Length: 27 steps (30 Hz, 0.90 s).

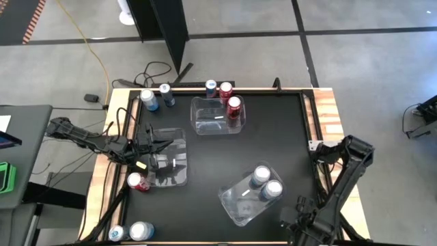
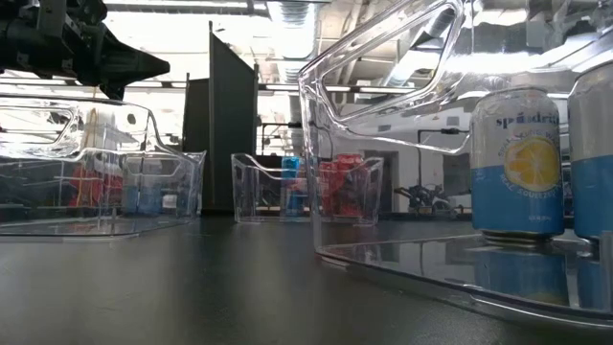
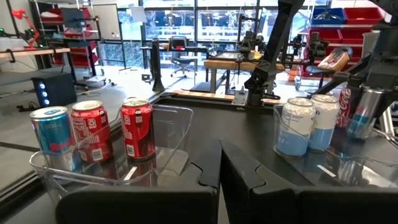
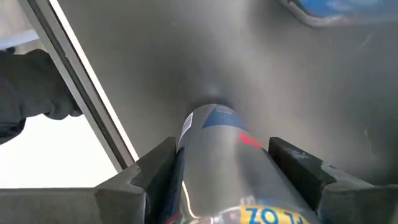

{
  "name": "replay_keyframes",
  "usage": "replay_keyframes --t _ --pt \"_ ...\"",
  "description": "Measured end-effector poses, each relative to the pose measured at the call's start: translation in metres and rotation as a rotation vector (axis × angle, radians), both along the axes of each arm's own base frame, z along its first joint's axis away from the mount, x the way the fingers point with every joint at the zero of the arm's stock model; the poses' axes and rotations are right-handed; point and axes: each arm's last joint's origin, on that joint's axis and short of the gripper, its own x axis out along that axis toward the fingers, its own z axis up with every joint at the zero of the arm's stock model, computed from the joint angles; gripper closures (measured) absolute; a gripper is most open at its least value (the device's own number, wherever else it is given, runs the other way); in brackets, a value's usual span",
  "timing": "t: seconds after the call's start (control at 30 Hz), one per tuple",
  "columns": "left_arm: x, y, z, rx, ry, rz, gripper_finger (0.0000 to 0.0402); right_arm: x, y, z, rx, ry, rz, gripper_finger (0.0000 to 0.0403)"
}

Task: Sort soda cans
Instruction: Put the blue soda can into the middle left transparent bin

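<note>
Black matte surface (image 1: 273, 143) with pale wooden edging, seen from above; grey concrete floor (image 1: 369, 61) around it, marked with dark tape lines, and a yellow cable (image 1: 95, 55) trailing at upper left. At the lower edge of the frame, lower left, two cans (image 1: 133, 232) stand upright, silver tops facing the camera. At lower right the right gripper (image 4: 227, 180) has a silver can (image 4: 217, 162) lying between its fingers, which stand just beside or against the can's sides; whether they have gripped it cannot be told. The can's long axis runs forward along the fingers, its far end towards the surface. Just above, lower centre, a clear bin (image 1: 235, 205) set at an angle holds two light blue cans (image 1: 266, 183), upright and side by side. At centre left the left gripper (image 1: 158, 145), fingers pressed together and holding nothing, hangs over a second clear bin (image 1: 179, 171); a red can (image 1: 138, 182) stands upright against that bin's lower left corner. At upper centre a third clear bin (image 1: 205, 121) holds one upright red can (image 1: 234, 106). Along the far edge stand four more upright cans: two blue (image 1: 156, 97) at upper left, then a dark blue one (image 1: 211, 87) and a red one (image 1: 225, 91) behind the third bin. A dark upright panel (image 1: 167, 27) stands on the floor beyond.
</note>
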Motion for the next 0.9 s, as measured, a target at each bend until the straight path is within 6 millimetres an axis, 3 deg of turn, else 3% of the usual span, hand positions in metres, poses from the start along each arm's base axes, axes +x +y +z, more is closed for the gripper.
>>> replay_keyframes --t 0.23,0.5,0.7,0.9 --pt "0.000 0.000 0.000 0.000 -0.001 0.000 0.0401 0.010 -0.004 0.017 0.021 -0.016 0.017 0.0167" --pt "0.000 0.000 0.003 -0.007 -0.028 0.000 0.0401 0.029 -0.013 0.073 0.075 -0.066 0.079 0.0167" --pt "-0.001 0.000 0.011 -0.015 -0.052 0.001 0.0401 0.058 -0.037 0.113 0.104 -0.135 0.173 0.0167" --pt "-0.002 0.000 0.023 -0.014 -0.078 0.001 0.0387 0.095 -0.075 0.140 0.101 -0.237 0.299 0.0167"
